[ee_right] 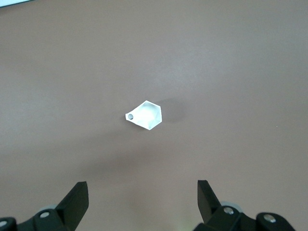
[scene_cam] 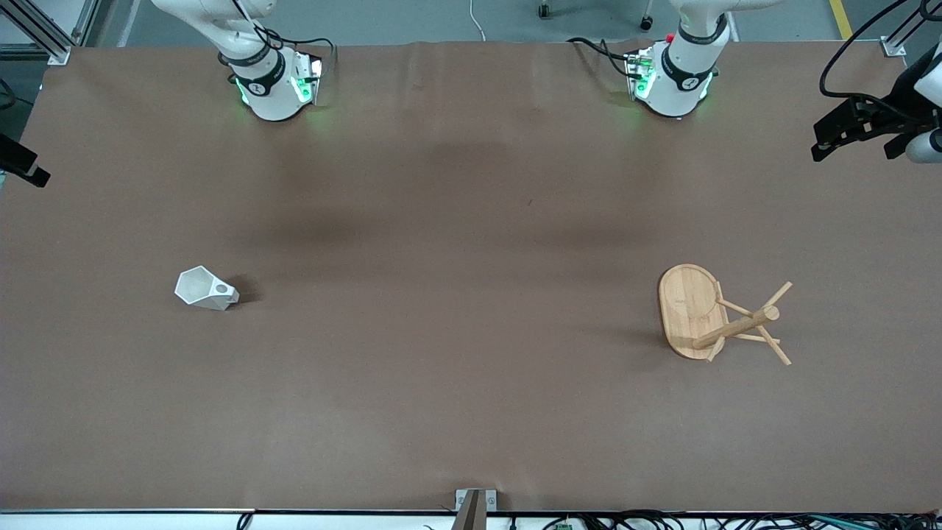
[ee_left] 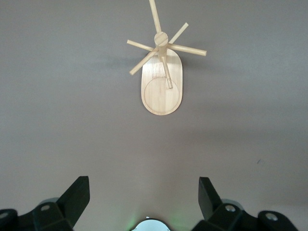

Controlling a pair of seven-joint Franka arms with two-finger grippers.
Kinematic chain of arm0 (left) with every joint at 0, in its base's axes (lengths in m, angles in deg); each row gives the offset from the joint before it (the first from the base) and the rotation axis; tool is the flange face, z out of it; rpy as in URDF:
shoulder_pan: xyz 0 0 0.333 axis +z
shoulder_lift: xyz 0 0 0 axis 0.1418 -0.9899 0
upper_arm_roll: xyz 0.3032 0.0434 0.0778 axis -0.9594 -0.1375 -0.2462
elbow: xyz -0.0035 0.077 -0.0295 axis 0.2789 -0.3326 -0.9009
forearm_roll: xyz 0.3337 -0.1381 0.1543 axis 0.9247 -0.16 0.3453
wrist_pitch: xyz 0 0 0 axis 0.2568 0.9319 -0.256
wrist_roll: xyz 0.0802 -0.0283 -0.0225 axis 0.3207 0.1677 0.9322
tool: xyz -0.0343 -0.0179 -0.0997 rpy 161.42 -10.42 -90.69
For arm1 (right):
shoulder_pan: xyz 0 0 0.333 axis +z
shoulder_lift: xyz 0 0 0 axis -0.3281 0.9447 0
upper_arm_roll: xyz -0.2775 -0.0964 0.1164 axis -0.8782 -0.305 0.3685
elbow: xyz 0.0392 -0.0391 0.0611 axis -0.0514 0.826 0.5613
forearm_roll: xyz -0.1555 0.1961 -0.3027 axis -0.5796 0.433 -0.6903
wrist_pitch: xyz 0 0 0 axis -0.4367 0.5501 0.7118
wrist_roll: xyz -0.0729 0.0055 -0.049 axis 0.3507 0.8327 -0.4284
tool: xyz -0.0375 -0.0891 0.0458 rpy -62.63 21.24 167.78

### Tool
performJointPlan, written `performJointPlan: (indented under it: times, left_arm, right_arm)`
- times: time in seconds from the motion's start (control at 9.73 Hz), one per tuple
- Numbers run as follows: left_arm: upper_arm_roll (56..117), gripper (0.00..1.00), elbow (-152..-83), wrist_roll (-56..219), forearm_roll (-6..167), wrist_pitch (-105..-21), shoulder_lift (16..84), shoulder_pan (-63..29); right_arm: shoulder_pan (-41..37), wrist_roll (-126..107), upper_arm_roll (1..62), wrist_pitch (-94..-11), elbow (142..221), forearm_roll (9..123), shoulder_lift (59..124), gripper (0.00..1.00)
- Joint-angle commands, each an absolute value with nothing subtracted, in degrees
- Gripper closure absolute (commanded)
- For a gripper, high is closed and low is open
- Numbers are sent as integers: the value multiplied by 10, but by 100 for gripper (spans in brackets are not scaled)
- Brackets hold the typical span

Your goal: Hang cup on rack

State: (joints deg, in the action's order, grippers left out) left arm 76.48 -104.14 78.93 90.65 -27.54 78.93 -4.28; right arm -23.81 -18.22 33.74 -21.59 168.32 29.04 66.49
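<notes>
The white faceted cup (scene_cam: 206, 288) rests on the brown table toward the right arm's end, its pierced handle tab pointing toward the table's middle. In the right wrist view the cup (ee_right: 147, 115) lies well below my right gripper (ee_right: 143, 188), which hangs open and empty high over the table. The bamboo rack (scene_cam: 717, 316) stands upright on its oval base toward the left arm's end, with no cup on its pegs. My left gripper (ee_left: 144, 185) is also open and empty, high up, with the rack (ee_left: 162, 79) far below it.
Both arm bases (scene_cam: 276, 81) (scene_cam: 673, 77) stand along the table edge farthest from the front camera. A small metal bracket (scene_cam: 475, 504) sits at the table edge nearest that camera. Brown table surface (scene_cam: 471, 294) stretches between cup and rack.
</notes>
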Motion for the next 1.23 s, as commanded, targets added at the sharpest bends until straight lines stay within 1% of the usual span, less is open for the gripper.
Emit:
performJointPlan:
  times: [0.0,0.51,0.62,0.72,0.82,0.92,1.13]
  left_arm:
    - [766,0,-1057,784,902,-284,788,-54]
    - [768,0,-1044,792,901,-283,786,-69]
    - [768,0,-1044,795,901,-283,779,-72]
    - [771,0,-1045,795,901,-283,776,-72]
    - [771,0,-1045,796,901,-282,774,-72]
    - [771,0,-1045,795,902,-283,774,-70]
    - [771,0,-1043,795,905,-283,775,-69]
  right_arm:
    - [-244,-175,340,-216,1690,299,660,0]
    - [-245,-141,343,-212,1690,285,663,0]
    - [-246,-120,343,-198,1694,285,669,0]
    - [-249,-119,343,-206,1708,286,694,0]
    - [-250,-118,342,-233,1733,286,722,0]
    - [-250,-117,341,-277,1766,287,736,0]
    - [-254,-105,341,-388,1845,287,760,0]
